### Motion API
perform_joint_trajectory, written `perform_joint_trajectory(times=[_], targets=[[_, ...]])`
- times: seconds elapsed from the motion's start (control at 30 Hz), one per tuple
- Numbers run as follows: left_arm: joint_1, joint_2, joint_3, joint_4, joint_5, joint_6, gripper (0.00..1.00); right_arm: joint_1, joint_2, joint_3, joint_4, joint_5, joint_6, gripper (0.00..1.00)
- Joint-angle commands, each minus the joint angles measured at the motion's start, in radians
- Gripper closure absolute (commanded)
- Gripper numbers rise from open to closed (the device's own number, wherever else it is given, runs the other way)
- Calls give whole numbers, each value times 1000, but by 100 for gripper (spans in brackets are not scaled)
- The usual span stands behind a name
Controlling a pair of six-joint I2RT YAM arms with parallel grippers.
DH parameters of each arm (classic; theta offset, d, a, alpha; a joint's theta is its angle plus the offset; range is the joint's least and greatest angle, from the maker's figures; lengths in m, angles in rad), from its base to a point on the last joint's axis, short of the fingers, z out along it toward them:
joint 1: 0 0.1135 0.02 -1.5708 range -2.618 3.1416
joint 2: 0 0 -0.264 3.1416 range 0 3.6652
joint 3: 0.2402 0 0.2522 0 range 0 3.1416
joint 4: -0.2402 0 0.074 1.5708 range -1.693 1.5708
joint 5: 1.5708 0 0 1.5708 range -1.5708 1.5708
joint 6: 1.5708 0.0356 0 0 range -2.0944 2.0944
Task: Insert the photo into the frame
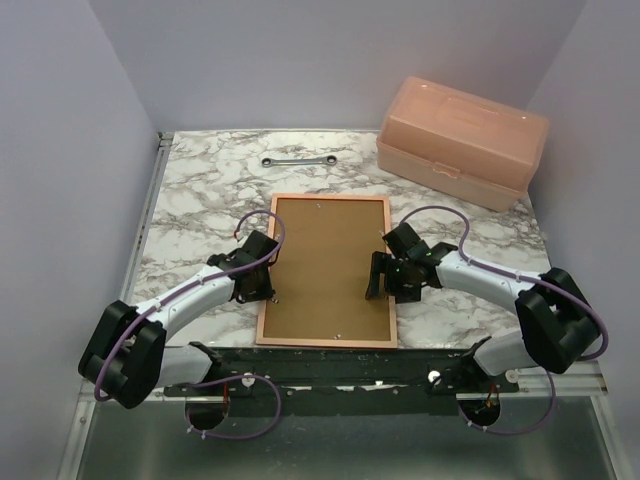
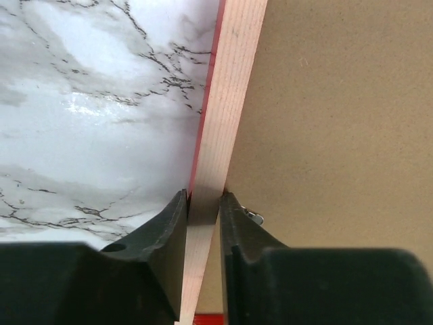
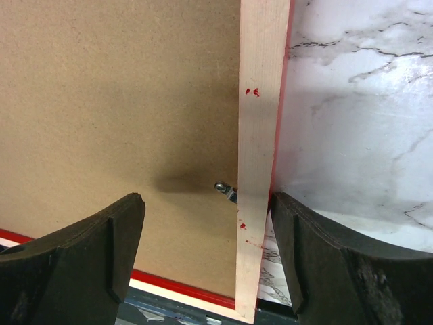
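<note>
The frame [image 1: 330,198] lies face down on the marble table, pale wood back up, with the brown backing board [image 1: 325,270] inside it. The photo is hidden. My left gripper [image 1: 267,288] is shut on the frame's left rail [image 2: 230,101], one finger on each side of it [image 2: 203,200]. My right gripper [image 1: 387,279] is open astride the right rail [image 3: 260,135]. Its outer finger [image 3: 298,237] is against the rail's red outer edge and its inner finger [image 3: 115,237] is over the board [image 3: 115,101]. Small metal tabs [image 3: 225,189] show at the rail's inner edge.
A pink plastic box [image 1: 462,140] stands at the back right. A metal wrench [image 1: 298,160] lies behind the frame. The frame's near rail [image 1: 325,343] lies at the table's front edge. Grey walls close in the left, right and back sides.
</note>
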Motion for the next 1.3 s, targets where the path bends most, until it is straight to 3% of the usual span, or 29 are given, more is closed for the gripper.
perform_joint_trajectory(times=[0.0,0.1,0.27,0.33,0.47,0.53,0.67,0.83,1.0,1.1,1.27], targets=[[-19,40,-4,-45,-18,5,85,-7,54,-22,29,-15,-6,17],[-24,38,-1,-47,-19,6,95,-8,59,-22,32,-17,-8,18],[-28,20,4,-51,-19,10,96,-10,68,-23,37,-21,-9,18],[-28,8,7,-51,-14,6,85,-10,69,-24,40,-24,-9,17],[-28,-18,14,-51,-2,-11,53,-10,71,-27,41,-24,-11,18],[-29,-22,18,-48,3,-20,45,-10,70,-31,43,-27,-11,18],[-30,-8,23,-53,-9,-28,41,-10,71,-37,47,-29,-13,18],[-37,59,17,-46,-17,-25,41,-10,74,-43,54,-34,-13,18],[-74,119,57,-96,-59,-17,50,-11,79,-43,55,-30,-13,18],[-89,128,64,-100,-50,-7,56,-12,80,-42,55,-29,-13,18],[-96,129,63,-92,-18,9,76,-15,80,-32,54,-36,-14,18]])
